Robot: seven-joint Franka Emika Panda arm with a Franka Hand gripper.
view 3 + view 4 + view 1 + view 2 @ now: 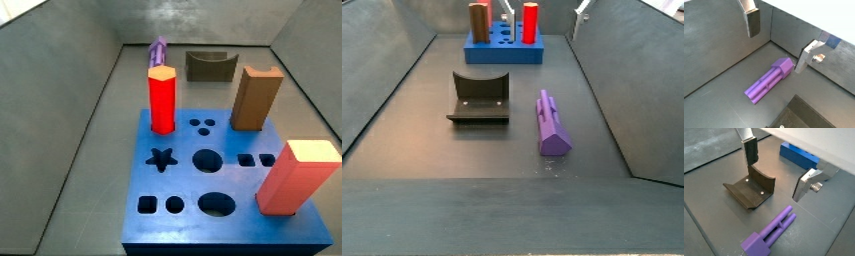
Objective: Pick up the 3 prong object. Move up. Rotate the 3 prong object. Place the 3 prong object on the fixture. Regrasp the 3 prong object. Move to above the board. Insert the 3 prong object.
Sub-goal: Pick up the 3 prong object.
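Note:
The purple 3 prong object (549, 122) lies flat on the grey floor beside the fixture (480, 96), its square head away from the board (505, 52). It shows in both wrist views (769, 81) (771, 232) and one side view, and in the other side view only as a tip (159, 48) behind the red peg. My gripper (777, 52) (775, 181) hangs open above the floor, over the 3 prong object. Nothing is between the fingers (753, 24). The blue board (799, 155) (221, 190) stands farther off.
On the board stand a red peg (162, 98), a tall light-brown block (254, 97) and a salmon block (297, 177). Star, round and oval holes (207, 159) are open in its top. Grey walls (616, 60) close in the floor on all sides.

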